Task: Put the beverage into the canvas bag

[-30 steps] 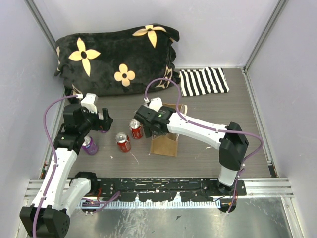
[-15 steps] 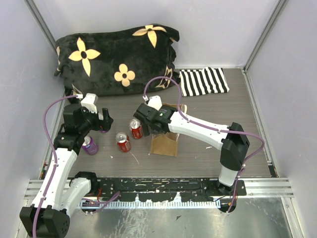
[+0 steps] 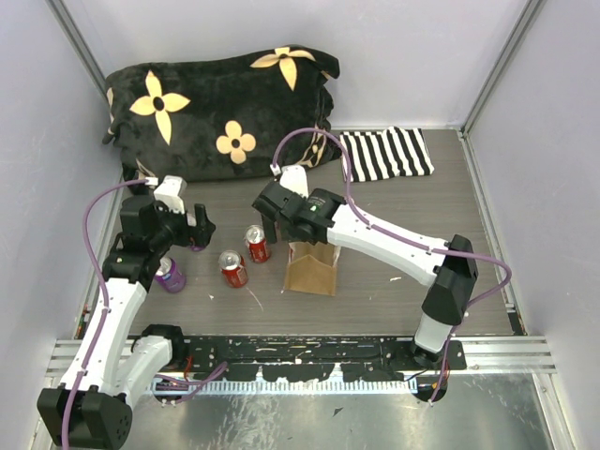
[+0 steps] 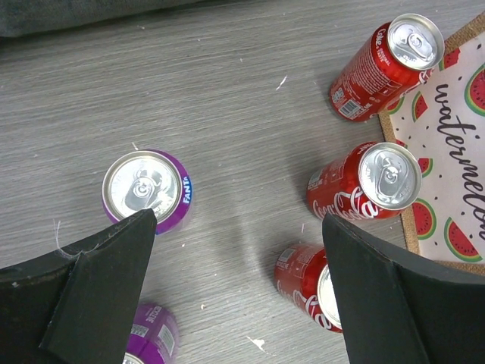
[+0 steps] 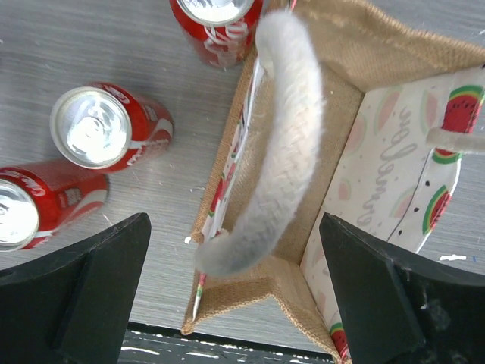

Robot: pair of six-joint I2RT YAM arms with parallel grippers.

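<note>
Pale walls (image 3: pixel 394 47) are enclosing a grey wood-grain tabletop (image 3: pixel 441 202); a black flowered cushion (image 3: pixel 206 103) is lying along its far edge beside a striped cloth (image 3: pixel 384 155).

Canvas bag (image 3: pixel 312 270): mid-table (image 3: pixel 441 206) — cans (image 3: pixel 257 244) just left of it.
Cloth (image 3: pixel 385 155): behind the bag, right of pillow (image 3: pixel 220 112).
</note>
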